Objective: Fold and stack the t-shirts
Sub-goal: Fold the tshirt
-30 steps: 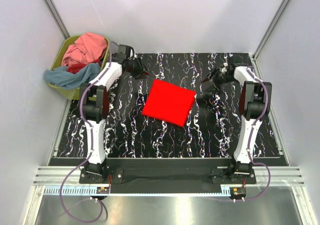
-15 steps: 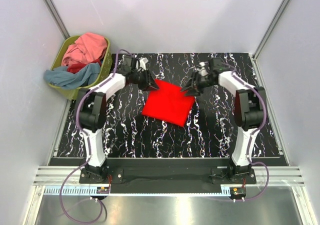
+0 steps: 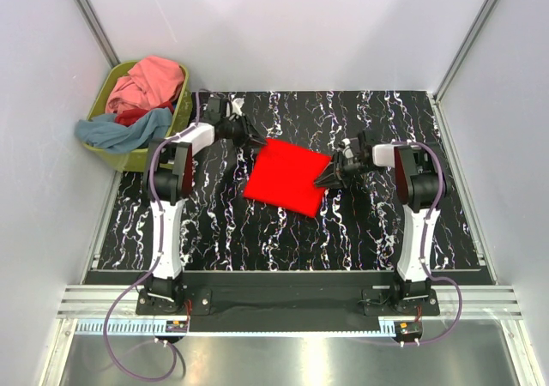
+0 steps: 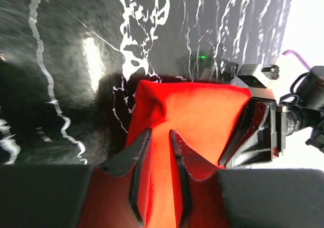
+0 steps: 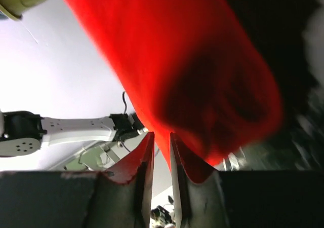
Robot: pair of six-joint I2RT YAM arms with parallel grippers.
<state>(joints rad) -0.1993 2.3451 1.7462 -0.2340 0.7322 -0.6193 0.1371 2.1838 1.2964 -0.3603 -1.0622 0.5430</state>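
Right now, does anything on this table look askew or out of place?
The folded red t-shirt lies skewed, its edges at an angle to the edges of the table, with the left hand and right hand at its two sides. A grey-blue shirt droops over the rim of the basket. Nothing looks damaged.

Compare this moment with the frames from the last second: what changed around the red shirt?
Both arms closed in on the folded red t-shirt. The left claw moved to its far left corner. The right claw swung in, then slid nearer, to the right corner. Both sets of fingers are nearly together at the cloth, but whether they grip it is unclear. The shirt kept its place and shape, and the basket is unchanged.
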